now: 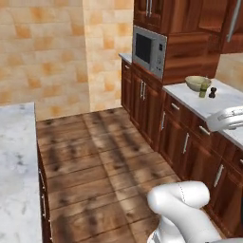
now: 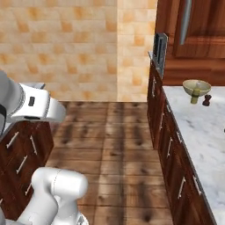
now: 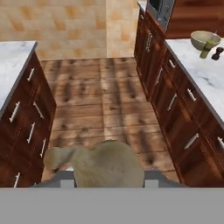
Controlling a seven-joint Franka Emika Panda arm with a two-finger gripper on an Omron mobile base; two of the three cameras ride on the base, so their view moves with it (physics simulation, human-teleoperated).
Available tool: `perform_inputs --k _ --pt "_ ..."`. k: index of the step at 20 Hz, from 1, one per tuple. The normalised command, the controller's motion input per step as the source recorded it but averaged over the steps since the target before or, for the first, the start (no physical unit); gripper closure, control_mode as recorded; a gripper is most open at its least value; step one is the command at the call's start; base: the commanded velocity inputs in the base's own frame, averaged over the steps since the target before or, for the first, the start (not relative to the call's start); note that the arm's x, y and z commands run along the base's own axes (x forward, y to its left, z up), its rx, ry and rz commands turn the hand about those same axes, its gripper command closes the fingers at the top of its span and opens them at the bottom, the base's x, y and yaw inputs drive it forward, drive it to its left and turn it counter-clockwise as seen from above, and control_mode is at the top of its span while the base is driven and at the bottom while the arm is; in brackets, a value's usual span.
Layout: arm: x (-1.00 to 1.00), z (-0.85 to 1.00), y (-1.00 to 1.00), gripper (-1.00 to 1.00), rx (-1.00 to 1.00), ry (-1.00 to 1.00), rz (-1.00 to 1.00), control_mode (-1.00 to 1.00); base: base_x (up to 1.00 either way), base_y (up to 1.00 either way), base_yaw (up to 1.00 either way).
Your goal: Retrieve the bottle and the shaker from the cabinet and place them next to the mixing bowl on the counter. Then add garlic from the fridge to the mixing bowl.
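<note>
1. I saw the marble bench (image 1: 223, 97) along the right-hand cabinets, below the microwave (image 1: 149, 49).
2. The mixing bowl (image 3: 204, 39) sat on the bench near the wall end.
3. The garlic (image 3: 103, 165), a tan bulb, was clamped between the fingers (image 3: 104, 179) in the hand view, above the wooden floor.
4. The bottle (image 3: 207, 49) touched the bowl's front.
5. The dark shaker (image 3: 216, 54) stood just beside the bottle.

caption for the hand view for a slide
Gripper carries garlic across the kitchen toward the mixing bowl, bottle and shaker on the counter.
</note>
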Motion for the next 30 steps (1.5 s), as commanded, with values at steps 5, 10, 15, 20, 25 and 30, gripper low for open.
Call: perform_inputs --k 5,10,15,20,25,30 --pt "0.00 0.00 0.00 1.00 0.00 0.00 0.00 1.00 1.00 0.00 -0.24" --pt "0.00 0.00 0.00 1.00 0.00 0.00 0.00 1.00 1.00 0.00 -0.35" --pt "0.00 0.00 0.00 1.00 0.00 0.00 0.00 1.00 1.00 0.00 -0.58" --pt "0.00 0.00 0.00 1.00 0.00 0.00 0.00 1.00 0.84 0.00 -0.62" --pt "0.00 0.00 0.00 1.00 0.00 0.00 0.00 1.00 0.96 0.03 -0.58" --pt "0.00 0.00 0.00 1.00 0.00 0.00 0.00 1.00 1.00 0.28 -0.39"
